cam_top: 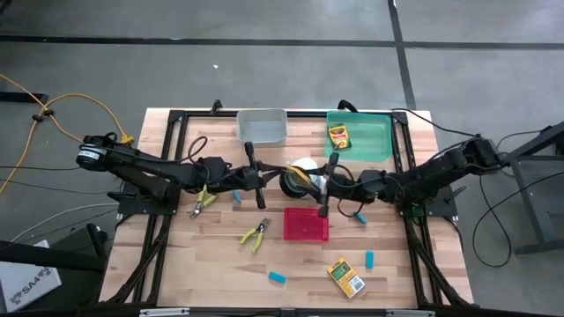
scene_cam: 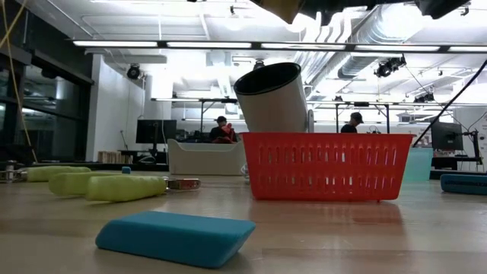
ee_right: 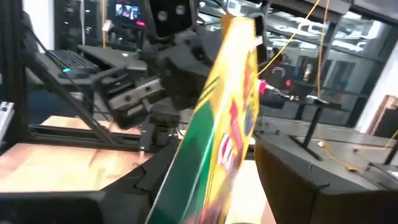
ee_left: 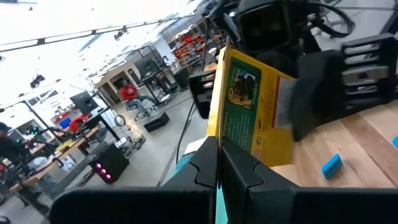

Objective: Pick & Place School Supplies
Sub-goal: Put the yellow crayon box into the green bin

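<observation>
From above, your left arm reaches in from the left and its left gripper (cam_top: 256, 176) hangs over the table's middle, just left of the white cylinder (cam_top: 298, 176). Your right gripper (cam_top: 328, 187) comes in from the right, just right of that cylinder. One tray crayon box (cam_top: 338, 136) already lies in the green tray (cam_top: 374, 145) at the far right. The grey bin (cam_top: 262, 128) beside it looks bare. The near crayon box (cam_top: 345, 276), two plier tools (cam_top: 203, 201) (cam_top: 256, 235) and four blue blocks (cam_top: 236, 195) (cam_top: 278, 277) (cam_top: 371, 259) (cam_top: 359, 217) lie loose on the wood around the red basket (cam_top: 306, 225).

At table height, you see a blue block (scene_cam: 176, 237) nearest, the plier handles (scene_cam: 114, 186) to the left, and the red basket (scene_cam: 327, 166) with the cylinder (scene_cam: 272, 99) tilted behind it.

Through the left wrist camera, your left fingers (ee_left: 239, 171) are pressed together on the edge of a crayon box. Beyond them, the held crayon box (ee_left: 249, 112) stands on edge in their grasp, between the other arm's open fingers, above the table.

Through the right wrist camera, the right gripper (ee_right: 217, 180) is closing around that crayon box (ee_right: 230, 112).

By my reckoning you are early on: one box is placed, one is in the air, and everything else waits to be sorted.
</observation>
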### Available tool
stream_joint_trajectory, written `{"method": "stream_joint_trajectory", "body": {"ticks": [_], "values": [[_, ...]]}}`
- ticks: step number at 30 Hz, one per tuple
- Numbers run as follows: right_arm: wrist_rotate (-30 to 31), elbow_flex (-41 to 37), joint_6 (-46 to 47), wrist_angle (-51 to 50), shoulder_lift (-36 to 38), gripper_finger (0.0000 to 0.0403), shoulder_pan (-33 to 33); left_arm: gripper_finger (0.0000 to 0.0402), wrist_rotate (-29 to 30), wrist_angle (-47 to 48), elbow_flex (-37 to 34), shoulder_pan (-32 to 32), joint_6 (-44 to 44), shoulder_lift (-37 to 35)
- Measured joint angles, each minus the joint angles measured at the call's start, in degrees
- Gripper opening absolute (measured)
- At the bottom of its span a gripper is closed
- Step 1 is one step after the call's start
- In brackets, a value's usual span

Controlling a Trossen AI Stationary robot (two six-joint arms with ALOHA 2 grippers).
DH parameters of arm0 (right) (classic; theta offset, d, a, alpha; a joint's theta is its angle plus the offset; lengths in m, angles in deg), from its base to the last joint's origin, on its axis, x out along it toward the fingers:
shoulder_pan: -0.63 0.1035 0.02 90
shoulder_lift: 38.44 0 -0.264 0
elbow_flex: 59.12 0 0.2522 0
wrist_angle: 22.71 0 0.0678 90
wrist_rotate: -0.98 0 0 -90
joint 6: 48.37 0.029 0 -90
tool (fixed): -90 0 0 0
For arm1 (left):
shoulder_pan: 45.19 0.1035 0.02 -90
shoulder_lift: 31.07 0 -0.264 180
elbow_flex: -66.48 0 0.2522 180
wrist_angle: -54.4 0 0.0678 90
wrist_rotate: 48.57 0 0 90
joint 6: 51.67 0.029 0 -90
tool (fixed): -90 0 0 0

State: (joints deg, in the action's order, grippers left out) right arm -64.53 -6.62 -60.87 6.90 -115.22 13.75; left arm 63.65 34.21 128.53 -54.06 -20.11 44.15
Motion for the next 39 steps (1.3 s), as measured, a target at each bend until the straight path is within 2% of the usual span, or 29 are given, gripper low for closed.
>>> {"method": "stream_joint_trajectory", "body": {"ticks": [5,19,29,39], "values": [[1.7,1.4,-1.3,0.1,-0.1,0.0160,0.7,0.0000,0.5,0.0,0.0,-0.7,0.9,0.0],[3.7,1.7,-1.4,-0.7,0.0,0.0025,2.0,0.0001,0.5,0.6,0.0,-0.8,1.2,0.0],[3.1,1.7,-1.4,-0.7,0.0,0.0025,2.0,0.0005,0.6,0.6,0.0,-1.6,2.7,0.0],[4.4,1.7,-1.4,-1.3,0.0,0.0025,4.1,0.0064,-0.5,0.6,0.0,-1.6,2.5,0.0]]}}
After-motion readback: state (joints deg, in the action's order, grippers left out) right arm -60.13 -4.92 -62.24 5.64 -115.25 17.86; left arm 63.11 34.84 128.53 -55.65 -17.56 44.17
